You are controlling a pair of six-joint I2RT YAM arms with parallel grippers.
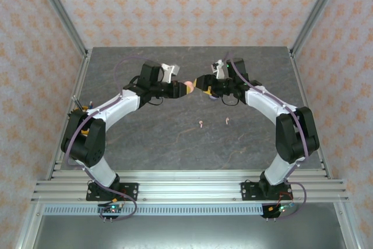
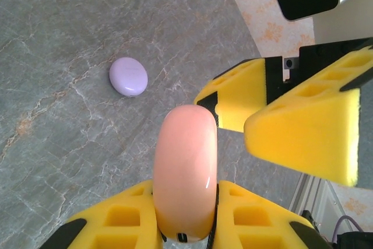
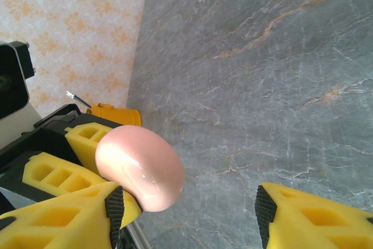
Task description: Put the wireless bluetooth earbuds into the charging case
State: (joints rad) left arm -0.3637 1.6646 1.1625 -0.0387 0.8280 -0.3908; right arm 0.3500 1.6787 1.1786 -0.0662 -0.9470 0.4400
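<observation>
Our left gripper (image 1: 182,89) is clamped tight on the pink charging case (image 1: 188,88) and holds it in the air above the middle of the far half of the table (image 1: 175,150). From the left wrist we see the left gripper (image 2: 186,228) with a yellow foam pad on each side of the pink charging case (image 2: 185,167). The case stands on edge between the pads, and its rounded, glossy end sticks out past the fingertips. It looks closed.

Our right gripper (image 1: 202,84) faces the left one nose to nose at the same height, and its jaws stand apart. In the left wrist view the right gripper (image 2: 262,115) reaches in from the right, with one of its fingers (image 2: 236,94) just beside the case. From the right wrist, the right gripper (image 3: 186,220) has the pink charging case (image 3: 140,167) close against one finger (image 3: 64,217), while the other finger (image 3: 315,220) is well clear of it. We cannot tell whether the near finger touches the case. Behind the case there, the yellow pads of the left gripper (image 3: 87,144) grip it.

The earbuds we can see are two tiny pale pink ones lying on the table, nearer to the arm bases than the grippers are. The left earbud (image 1: 201,123) and the right earbud (image 1: 226,121) are near each other but apart, and neither gripper touches them.

A lilac case (image 2: 128,76) lies flat and closed on the table, apart from both grippers.
</observation>
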